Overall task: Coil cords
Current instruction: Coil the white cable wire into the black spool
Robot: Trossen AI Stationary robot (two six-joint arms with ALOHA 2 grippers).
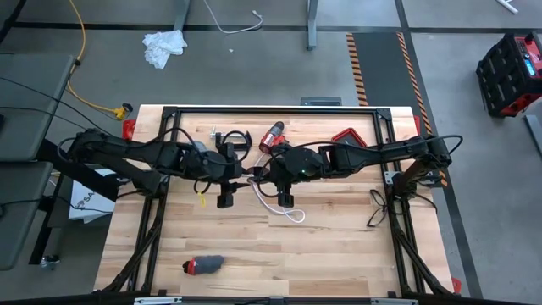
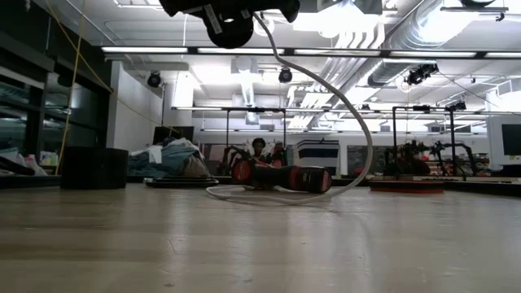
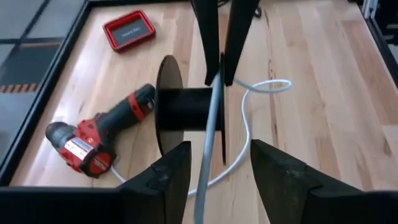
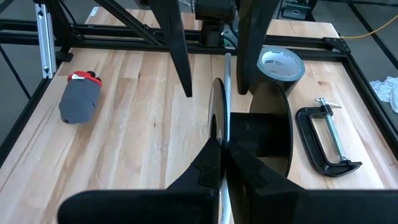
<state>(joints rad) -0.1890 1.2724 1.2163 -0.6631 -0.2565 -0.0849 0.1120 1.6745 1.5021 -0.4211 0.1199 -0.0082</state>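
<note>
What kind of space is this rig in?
Likely a robotics lab or workshop: concrete floor with hazard-striped tape, a wooden table holding a drill and clamp, and similar rigs in the room behind.

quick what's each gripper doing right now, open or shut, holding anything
Left gripper: open, fingers either side of the white cable, not clamping it.
Right gripper: shut on the black spool.

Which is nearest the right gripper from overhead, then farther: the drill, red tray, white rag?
1. Drill, beside the right gripper holding the black spool.
2. Red tray, farther right on the table.
3. White rag, on the floor.
</note>
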